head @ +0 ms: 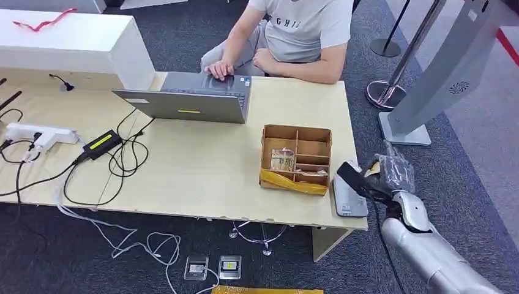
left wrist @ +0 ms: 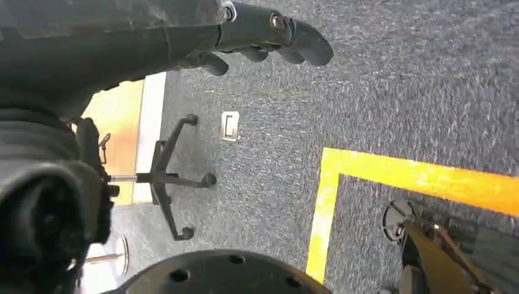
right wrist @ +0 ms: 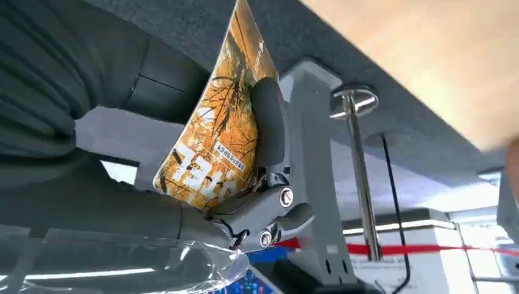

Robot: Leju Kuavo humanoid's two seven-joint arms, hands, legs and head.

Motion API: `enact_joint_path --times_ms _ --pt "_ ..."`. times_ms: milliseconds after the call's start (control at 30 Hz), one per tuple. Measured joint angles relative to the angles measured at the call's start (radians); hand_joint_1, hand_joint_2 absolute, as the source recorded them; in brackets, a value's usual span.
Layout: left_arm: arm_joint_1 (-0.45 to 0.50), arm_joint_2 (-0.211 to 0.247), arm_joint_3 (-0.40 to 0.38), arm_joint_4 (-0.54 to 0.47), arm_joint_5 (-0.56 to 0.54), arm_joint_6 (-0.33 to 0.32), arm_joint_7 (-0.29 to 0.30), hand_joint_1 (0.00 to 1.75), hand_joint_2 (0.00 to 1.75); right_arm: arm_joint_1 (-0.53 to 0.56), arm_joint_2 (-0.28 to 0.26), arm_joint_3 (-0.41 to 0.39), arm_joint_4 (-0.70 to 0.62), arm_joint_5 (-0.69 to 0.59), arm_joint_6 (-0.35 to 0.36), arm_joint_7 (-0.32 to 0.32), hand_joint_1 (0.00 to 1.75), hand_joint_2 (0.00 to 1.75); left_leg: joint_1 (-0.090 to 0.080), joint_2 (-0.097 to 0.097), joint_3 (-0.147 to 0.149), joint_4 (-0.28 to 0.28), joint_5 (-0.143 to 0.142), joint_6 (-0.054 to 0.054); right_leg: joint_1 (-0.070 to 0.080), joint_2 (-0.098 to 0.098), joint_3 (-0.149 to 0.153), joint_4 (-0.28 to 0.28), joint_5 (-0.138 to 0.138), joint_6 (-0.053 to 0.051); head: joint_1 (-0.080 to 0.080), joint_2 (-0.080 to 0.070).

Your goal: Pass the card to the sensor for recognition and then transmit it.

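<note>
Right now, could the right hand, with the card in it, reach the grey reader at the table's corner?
Probably yes: the right hand holds the card just beside the grey reader, with nothing visible between them.

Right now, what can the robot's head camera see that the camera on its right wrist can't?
The head view alone shows the grey open laptop, the brown cardboard divider box, the flat grey sensor pad and a seated person in a grey shirt. The right wrist view alone shows the printed face of the orange card pinched by the hand. Both show the pale wooden table, the right hand, the tall grey kiosk stand and the chrome barrier post.
</note>
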Motion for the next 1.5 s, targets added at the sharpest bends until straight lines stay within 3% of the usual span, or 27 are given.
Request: enact_joint_path --times_ms 300,500,967,1500 --pt "0.000 0.005 0.000 0.000 -0.029 -0.027 0.009 0.00 0.00 -0.126 -0.006 -0.027 -0.138 0.020 0.026 0.036 1.75 1.75 0.000 0.000 -0.002 0.000 0.000 0.000 0.000 0.000 -0.001 0.000 0.000 0.000 0.000 0.000" --pt "0.000 0.005 0.000 0.000 -0.029 -0.026 0.008 0.00 0.00 -0.188 0.031 -0.014 -0.185 0.007 0.040 0.027 1.75 1.75 0.000 -0.001 -0.002 0.000 0.000 0.000 0.000 0.000 -0.001 0.000 0.000 0.000 0.000 0.000" --pt "-0.001 0.003 0.000 0.000 -0.025 -0.020 0.024 0.00 0.00 -0.199 0.143 0.054 -0.181 -0.010 0.029 -0.028 1.75 1.75 0.001 -0.002 -0.003 0.000 0.000 0.000 0.001 -0.001 -0.002 0.000 0.000 0.000 0.000 0.000" --pt "0.000 0.003 0.006 0.006 -0.022 -0.020 0.036 0.00 0.00 -0.195 0.168 0.094 -0.122 -0.054 -0.014 -0.047 1.75 1.75 0.001 -0.001 -0.003 0.000 0.000 0.000 0.001 0.000 -0.002 -0.001 0.000 0.000 0.000 0.000"
